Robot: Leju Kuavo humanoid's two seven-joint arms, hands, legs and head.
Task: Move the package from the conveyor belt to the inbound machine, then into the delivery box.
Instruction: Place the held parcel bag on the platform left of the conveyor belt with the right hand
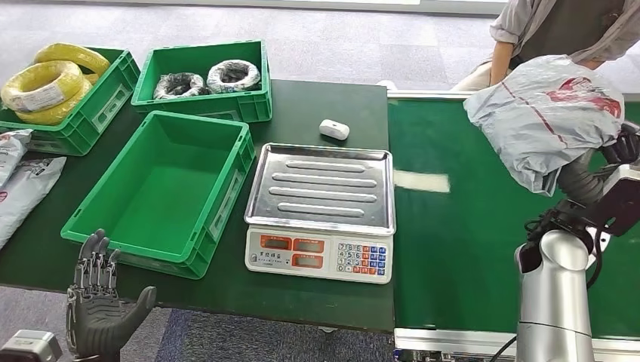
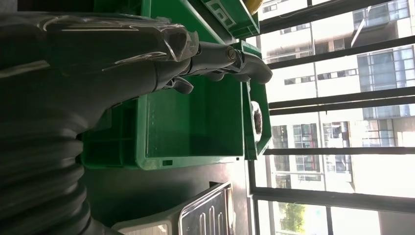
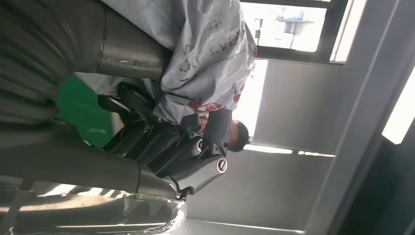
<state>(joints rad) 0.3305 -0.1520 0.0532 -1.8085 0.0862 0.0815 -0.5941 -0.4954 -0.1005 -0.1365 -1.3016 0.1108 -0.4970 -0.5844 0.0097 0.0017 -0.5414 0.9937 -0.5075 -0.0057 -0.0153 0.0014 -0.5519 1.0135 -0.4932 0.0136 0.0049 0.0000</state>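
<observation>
Item: grey plastic package (image 1: 545, 117) with red print, held up above the green conveyor belt (image 1: 468, 249) at its far right side, gripped from beneath by the right robot hand (image 1: 604, 162). The head view hides most of that hand behind the bag; the right wrist view shows its dark fingers (image 3: 215, 128) curled around the crumpled package (image 3: 210, 54), apparently pinching a fold, though the contact itself is shadowed. Left robot hand (image 1: 98, 302): below the near left edge of the desk (image 1: 317, 113), palm up, fingers spread, holding nothing; in the left wrist view its fingers (image 2: 230, 61) reach out in front of the empty green bin (image 2: 195, 122). Inbound machine: a weighing scale (image 1: 321, 211) with a bare steel platter and keypad, at the desk's near edge beside the belt. Empty green bin (image 1: 162, 188) just left of the scale. Far edge: a green crate with wrapped black coils (image 1: 205, 79); far left corner, a crate of yellow coils (image 1: 56, 87). A small white device (image 1: 333, 129) lies behind the scale. Grey bags (image 1: 23, 181) at the left edge. A person (image 1: 558, 34) sits beyond the belt.
</observation>
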